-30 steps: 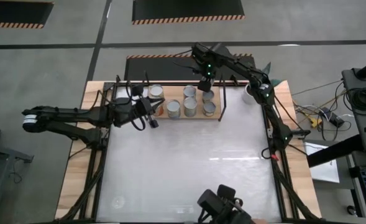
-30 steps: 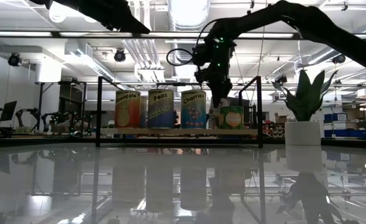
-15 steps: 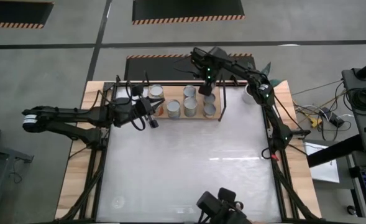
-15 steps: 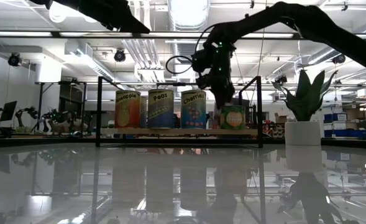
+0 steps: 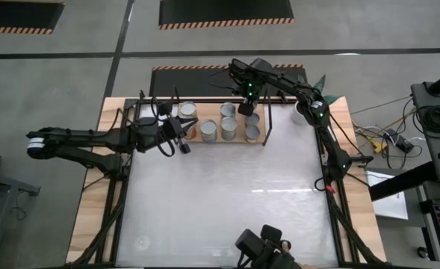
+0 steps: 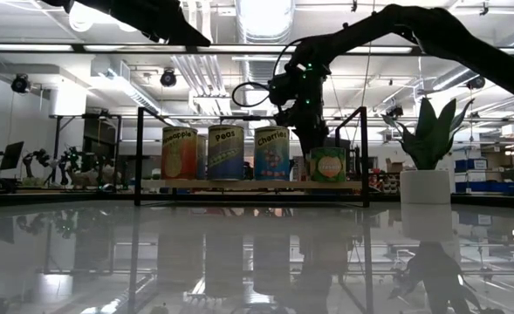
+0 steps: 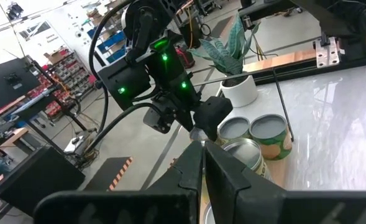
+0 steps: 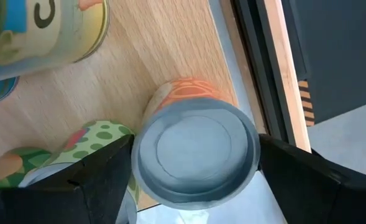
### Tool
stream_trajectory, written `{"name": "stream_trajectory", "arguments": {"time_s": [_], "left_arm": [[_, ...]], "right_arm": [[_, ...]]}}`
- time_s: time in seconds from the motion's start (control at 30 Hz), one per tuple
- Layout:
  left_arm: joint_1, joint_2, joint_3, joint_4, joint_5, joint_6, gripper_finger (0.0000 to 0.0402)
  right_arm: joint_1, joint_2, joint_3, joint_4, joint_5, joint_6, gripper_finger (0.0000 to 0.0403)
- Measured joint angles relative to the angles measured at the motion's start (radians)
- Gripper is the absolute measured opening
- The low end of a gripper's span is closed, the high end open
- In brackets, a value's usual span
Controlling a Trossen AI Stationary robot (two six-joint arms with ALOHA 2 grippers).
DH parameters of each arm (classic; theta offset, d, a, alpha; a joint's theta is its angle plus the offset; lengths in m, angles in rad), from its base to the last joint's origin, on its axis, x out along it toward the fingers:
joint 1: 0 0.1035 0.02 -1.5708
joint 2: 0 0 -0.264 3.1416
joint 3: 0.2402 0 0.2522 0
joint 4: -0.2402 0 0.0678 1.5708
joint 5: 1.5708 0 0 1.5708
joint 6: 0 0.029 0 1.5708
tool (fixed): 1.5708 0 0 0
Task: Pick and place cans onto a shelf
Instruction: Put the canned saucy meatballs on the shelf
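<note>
right gripper (image 8: 195, 180) hangs over the orange-labelled can (image 8: 196, 149) standing at the far right end of the wooden shelf (image 8: 164, 56), fingers spread clear of it. best lift straight up, no nudging. left gripper (image 5: 181, 137) waits, fingers together, empty.

My right end effector (image 6: 311, 139) hangs over the shelf (image 6: 248, 184), around the top of an orange-labelled can behind a green can (image 6: 326, 164). Three taller cans (image 6: 226, 152) stand in a row on the shelf beside it. A plant in a white pot (image 6: 424, 186) sits further right.
</note>
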Motion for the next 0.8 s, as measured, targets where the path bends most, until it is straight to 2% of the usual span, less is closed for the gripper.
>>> {"name": "stream_trajectory", "arguments": {"time_s": [0.2, 0.57, 0.67, 0.8], "left_arm": [[0.0, 0.0, 0.0, 0.0, 0.0, 0.0, 0.0], [0.0, 0.0, 0.0, -0.002, 0.0, 0.0, 0.0], [0.0, 0.0, 0.0, -0.004, 0.0, -0.001, 0.0], [0.0, 0.0, 0.0, -0.017, 0.001, -0.001, 0.0]], "right_arm": [[0.0, 0.0, 0.009, -0.037, 0.001, -0.003, 0.0324], [0.002, -0.009, 0.114, -0.063, 0.0, -0.034, 0.0315], [0.005, -0.01, 0.11, -0.073, -0.002, -0.093, 0.0277], [0.005, -0.01, 0.081, -0.063, -0.003, -0.11, 0.0181]]}}
